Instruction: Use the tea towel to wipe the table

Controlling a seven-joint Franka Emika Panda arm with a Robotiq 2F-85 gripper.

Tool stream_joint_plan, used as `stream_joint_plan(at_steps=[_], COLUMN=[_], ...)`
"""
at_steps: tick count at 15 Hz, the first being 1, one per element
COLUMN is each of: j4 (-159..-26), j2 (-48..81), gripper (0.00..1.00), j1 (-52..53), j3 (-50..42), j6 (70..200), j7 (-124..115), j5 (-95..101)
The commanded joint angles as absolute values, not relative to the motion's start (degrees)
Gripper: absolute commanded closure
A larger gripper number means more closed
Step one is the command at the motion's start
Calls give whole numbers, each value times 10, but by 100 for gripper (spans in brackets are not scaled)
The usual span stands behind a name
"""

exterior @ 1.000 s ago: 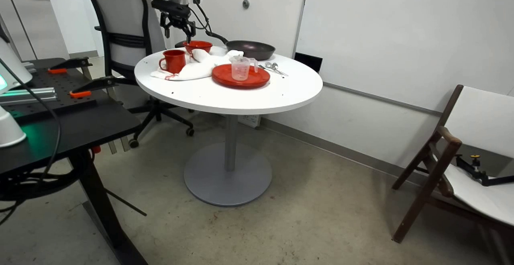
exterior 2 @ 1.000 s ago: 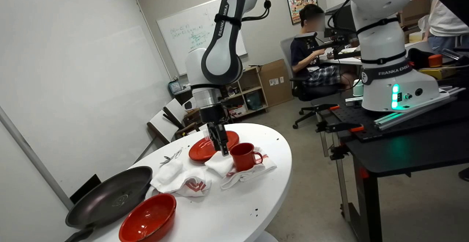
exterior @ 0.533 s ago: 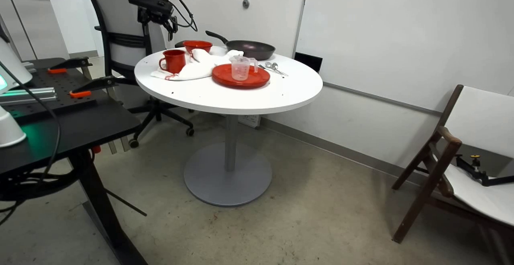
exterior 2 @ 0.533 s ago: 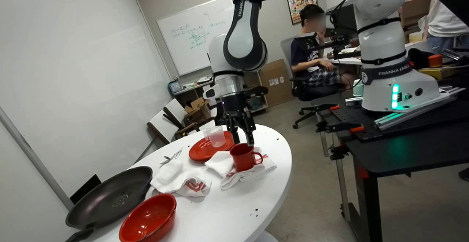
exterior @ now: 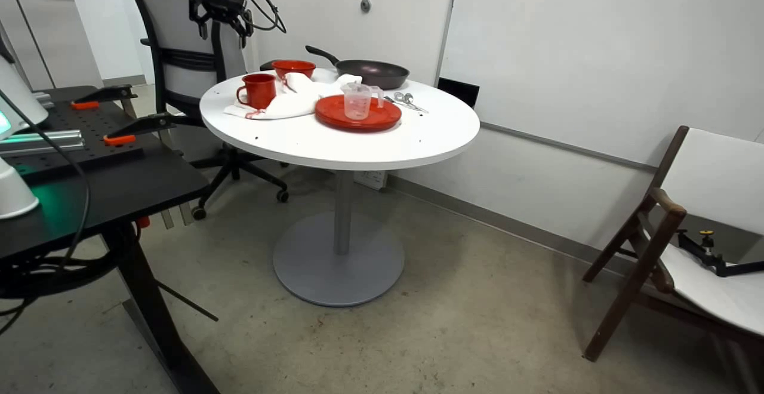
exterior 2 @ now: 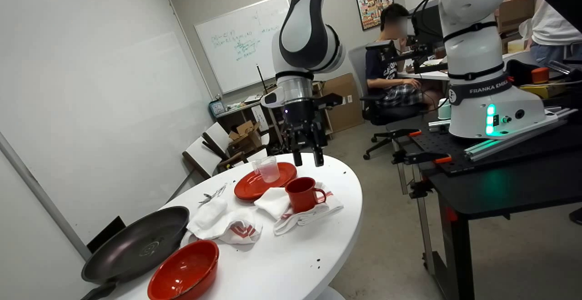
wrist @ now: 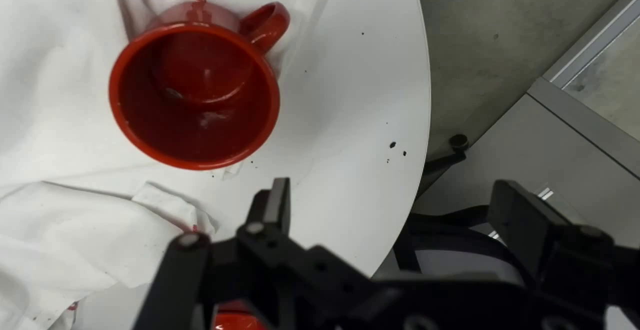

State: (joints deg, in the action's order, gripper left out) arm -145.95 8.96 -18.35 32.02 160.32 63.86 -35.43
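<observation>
The tea towel [exterior 2: 313, 217] is white with red stripes and lies crumpled on the white round table [exterior 2: 282, 263]. A red mug [exterior 2: 300, 195] stands on part of this cloth. More striped white cloth [exterior 2: 223, 222] is bunched closer to the pan; whether it is a separate towel I cannot tell. In the wrist view, the towel [wrist: 60, 95] fills the left side around the mug [wrist: 200, 95]. My gripper [wrist: 392, 190] is wide open, nothing between its fingers. It hangs above the table's rim, clear of the cloth; both exterior views show the gripper [exterior: 223, 39] raised.
Red plates [exterior: 334, 120] carry a clear measuring cup [exterior: 357, 104]. Cutlery [exterior: 409, 102], a dark frying pan [exterior 2: 145, 245] and a red bowl [exterior 2: 186, 268] also stand on the table. Dark specks [wrist: 392, 144] dot its top near the edge. An office chair [exterior: 185, 59] stands close behind.
My gripper has risen and moved towards the side of the robot's base, turning so that both fingers now show apart. Towel, mug and dishes have stayed where they were.
</observation>
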Motion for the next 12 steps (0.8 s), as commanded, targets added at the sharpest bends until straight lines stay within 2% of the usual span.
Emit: stream_joint_plan(at_steps=[1,12], j4=[-1462,-1477], j2=[74,46], gripper=[0,0], j1=[-108,-78], j3=[249,223], j6=[1593,1586], j7=[665,679], j5=[-383,-391])
